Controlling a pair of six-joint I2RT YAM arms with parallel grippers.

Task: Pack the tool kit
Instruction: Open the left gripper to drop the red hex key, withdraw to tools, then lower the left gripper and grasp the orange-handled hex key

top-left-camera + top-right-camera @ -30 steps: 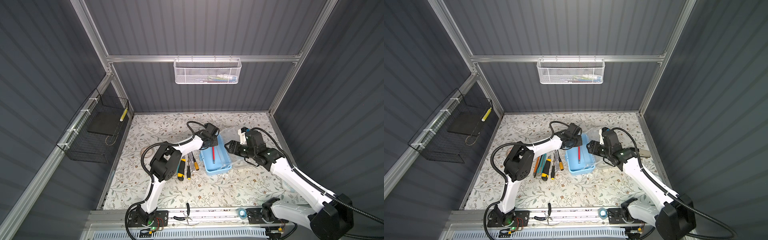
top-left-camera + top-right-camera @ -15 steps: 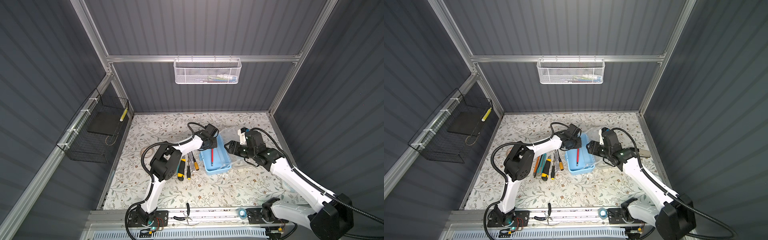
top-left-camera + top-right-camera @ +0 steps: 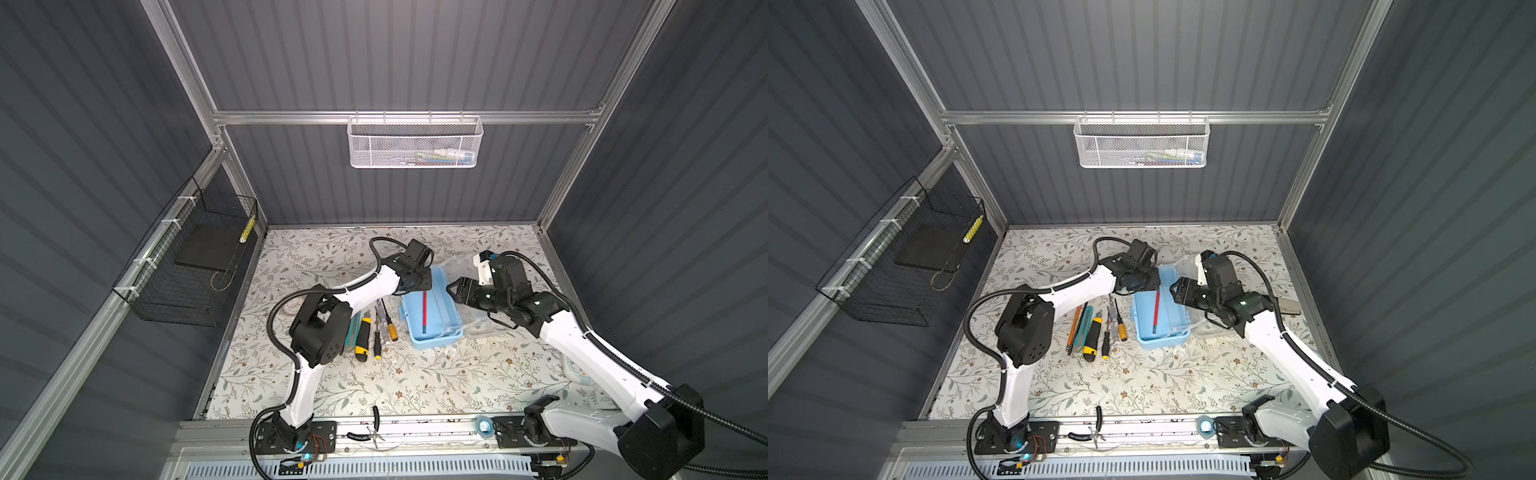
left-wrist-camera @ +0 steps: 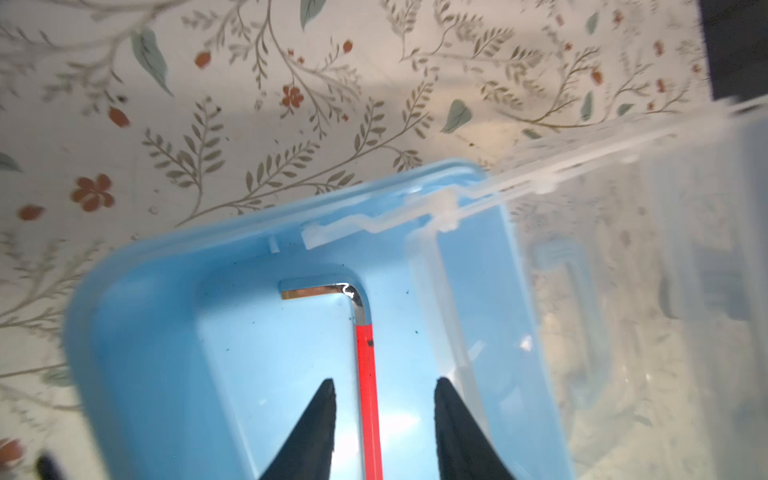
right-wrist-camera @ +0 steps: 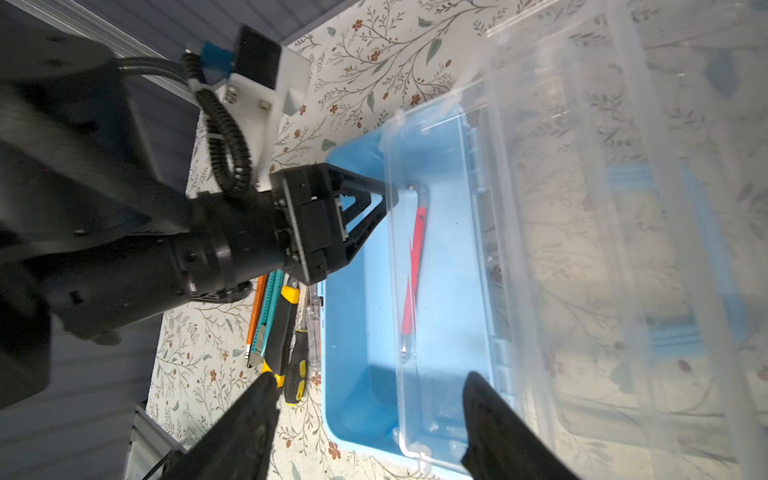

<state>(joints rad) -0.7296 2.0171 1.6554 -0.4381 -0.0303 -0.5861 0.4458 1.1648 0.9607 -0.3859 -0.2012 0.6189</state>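
The light-blue tool kit case (image 3: pixel 432 320) (image 3: pixel 1158 328) lies open at mid-table, its clear lid (image 5: pixel 582 249) swung out to the right. A red-sleeved hex key (image 3: pixel 424 311) (image 4: pixel 368 374) (image 5: pixel 415 266) lies on the case floor. My left gripper (image 3: pixel 415 282) (image 4: pixel 384 390) hovers over the case's far end, open, with the key loose below its fingers. My right gripper (image 3: pixel 451 291) (image 5: pixel 370 377) stands open at the case's right side by the lid's hinge edge, holding nothing. Left of the case lie a yellow-black utility knife (image 3: pixel 363 336), a teal knife (image 3: pixel 1082 328) and screwdrivers (image 3: pixel 1119 320).
Black-handled pliers (image 3: pixel 374 432) and a tape roll (image 3: pixel 483 426) sit on the front rail. A white mesh basket (image 3: pixel 415 143) hangs on the back wall. A black wire basket (image 3: pixel 191 257) hangs on the left wall. The left arm's elbow (image 3: pixel 320 328) stands beside the loose tools.
The left gripper's jaws have parted and let go of the red hex key, which now rests in the case. The right arm has stayed put.
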